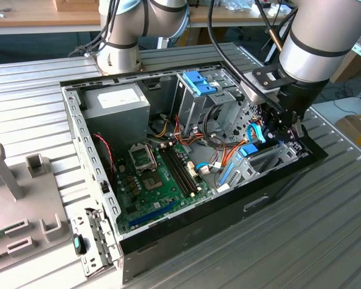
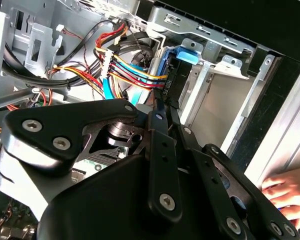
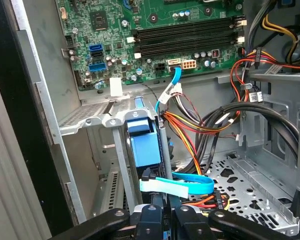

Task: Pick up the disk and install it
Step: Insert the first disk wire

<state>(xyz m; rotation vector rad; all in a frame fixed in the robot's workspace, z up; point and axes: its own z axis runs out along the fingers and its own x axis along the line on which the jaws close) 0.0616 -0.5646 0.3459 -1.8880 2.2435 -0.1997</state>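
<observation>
A ribbed metal bench (image 1: 325,241) holds an open computer case (image 1: 93,174). The pincer (image 1: 284,131) hangs low inside the case's corner. Its black fingers (image 3: 156,222) stand drawn close together; whether they clamp anything, I cannot tell. Just past their tips the disk (image 3: 144,150) stands on edge in a metal bay (image 3: 97,117), its long axis running down into the bay and its blue end facing the pincer. Coloured cables (image 3: 200,125) lie beside it.

Exterior high overview of case (image 1: 186,150); wrist views close inside.
</observation>
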